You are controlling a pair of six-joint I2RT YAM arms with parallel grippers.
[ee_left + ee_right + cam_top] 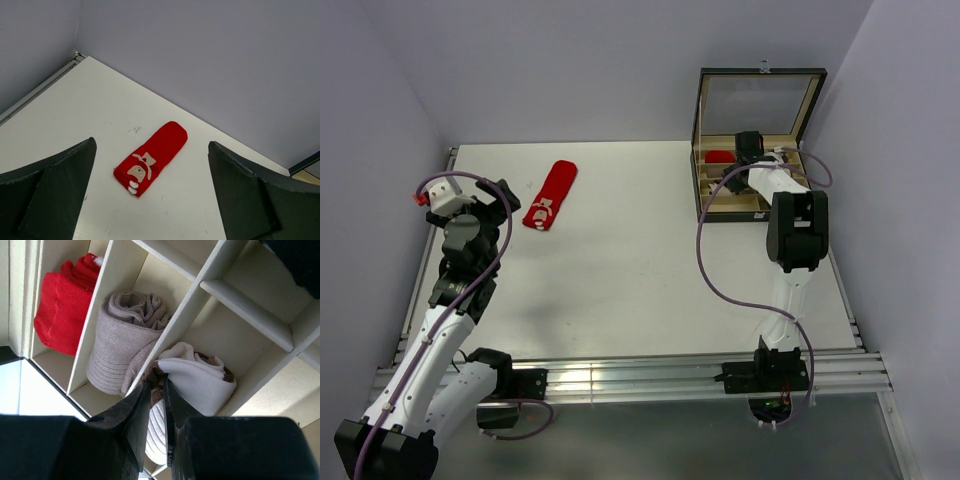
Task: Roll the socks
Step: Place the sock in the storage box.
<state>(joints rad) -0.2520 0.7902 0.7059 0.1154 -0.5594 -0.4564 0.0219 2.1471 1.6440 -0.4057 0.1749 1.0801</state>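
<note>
Two arm bases (pixel 770 375) are sitting nearest the overhead camera, bolted along the front rail of the white counter (pixel 640 270). On the left, the left hand (pixel 500 200) is hanging above the counter's left side with its fingers spread wide and nothing between them. Just to its right, the red sock (pixel 551 195) is lying flat on the counter, its white marks at the nearer end. Across the counter, the right arm is reaching into an open box (pixel 715 205) with a raised lid at the far right corner, and the right hand (pixel 748 148) is dipping among its compartments.

Seen from the left wrist, the left hand (pixel 152 145) is gaping fully, its two dark fingers (pixel 55 190) framing the red sock (pixel 150 157), which is lying on the counter (pixel 75 110) ahead of them, apart from both.

Seen from the right wrist, the right hand (pixel 156 400) is pinching almost closed, its fingers (pixel 137 410) squeezing a fold of the cream sock (pixel 195 377), which is sitting rolled, brown edge showing, in one compartment of the box (pixel 245 305). A taupe roll (pixel 120 340) is filling the next compartment, and a red roll (pixel 62 310) is filling the one beyond.
</note>
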